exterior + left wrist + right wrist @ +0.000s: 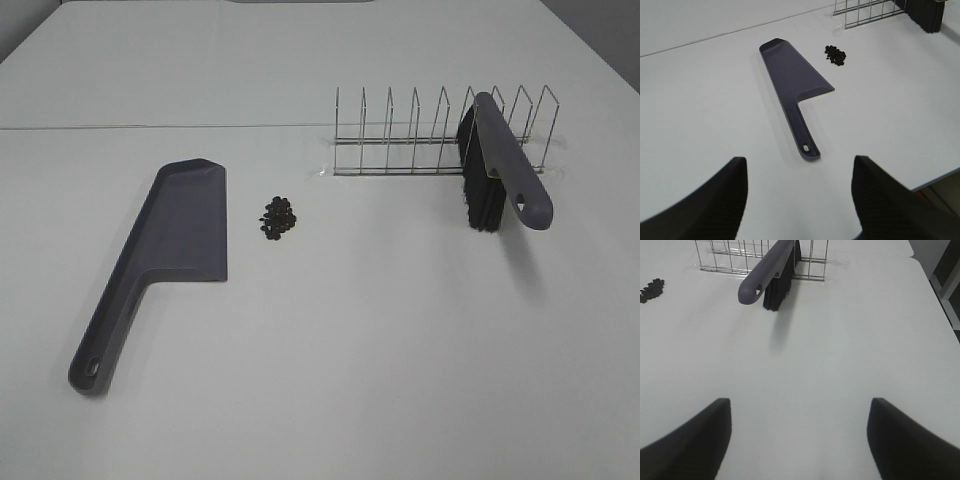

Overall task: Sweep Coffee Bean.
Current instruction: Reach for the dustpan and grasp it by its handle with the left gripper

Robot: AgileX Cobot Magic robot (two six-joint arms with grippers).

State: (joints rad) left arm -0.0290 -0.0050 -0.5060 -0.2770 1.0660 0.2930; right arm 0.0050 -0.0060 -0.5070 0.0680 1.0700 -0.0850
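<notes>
Coffee bean (pixel 279 218) cluster: where did it lie? (DESK)

OPERATOR: On the table (pixel 400 350), just beside the dustpan (pixel 170 250), between it and the brush (pixel 497 170) leaning in the wire rack (pixel 400 150).

DESK: Which step?

OPERATOR: I judged sweeping not yet begun. My next move called for taking the brush handle with one arm and the dustpan handle with the other.

DESK: And the grippers?

OPERATOR: My left gripper (pixel 799 160) hung with jaws apart, my right gripper (pixel 800 401) spread wide. Both were empty, touching nothing.
</notes>
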